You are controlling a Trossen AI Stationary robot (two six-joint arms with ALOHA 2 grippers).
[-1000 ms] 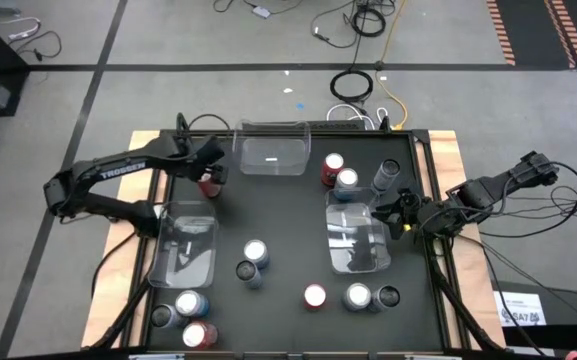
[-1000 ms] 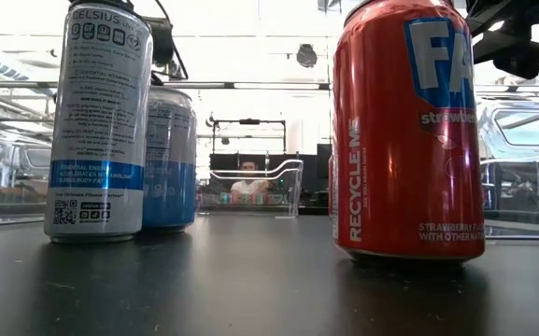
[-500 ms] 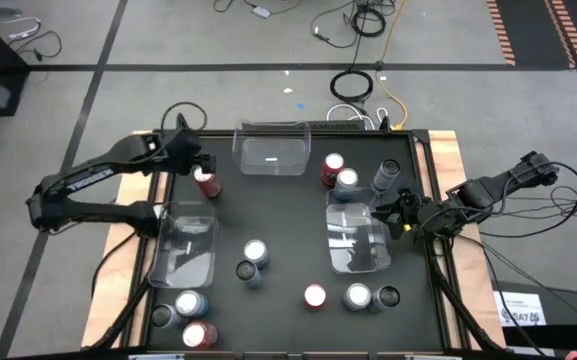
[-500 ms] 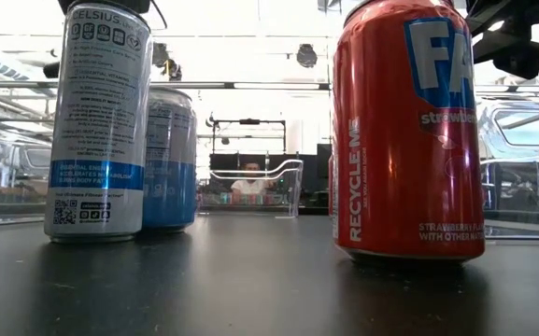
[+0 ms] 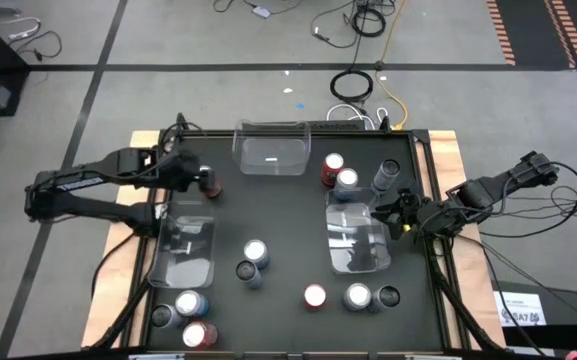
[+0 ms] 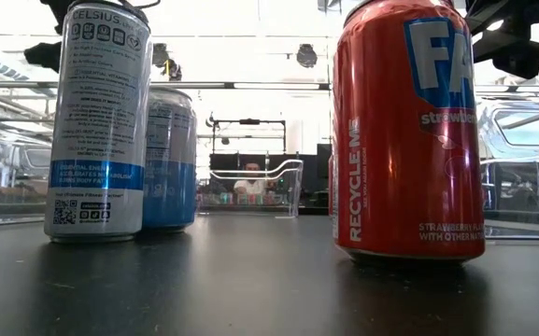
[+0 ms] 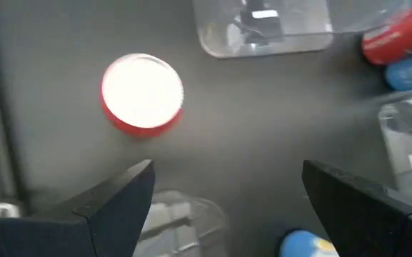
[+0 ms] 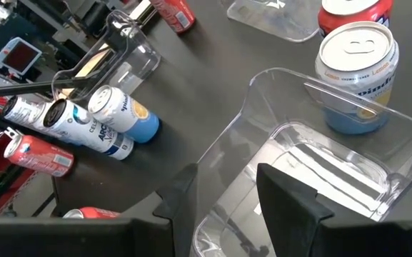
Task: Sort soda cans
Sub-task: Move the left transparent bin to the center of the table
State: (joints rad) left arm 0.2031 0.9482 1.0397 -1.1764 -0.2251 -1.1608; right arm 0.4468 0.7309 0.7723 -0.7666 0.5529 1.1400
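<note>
High view: left gripper [image 5: 190, 173] pulling back left off red can [image 5: 209, 180], now standing alone far-left on surface [image 5: 288, 215]. Right gripper [image 5: 400, 212] idling over right bin [image 5: 358, 240].
Left wrist view: jaws apart, can released; placement likely done.
Right wrist view: jaws apart, empty.

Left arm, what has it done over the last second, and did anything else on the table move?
The left gripper has drawn back from the red soda can with a silver top, toward the table's left edge, open and empty, leaving the can standing. The right gripper and the other cans kept their places.
</note>
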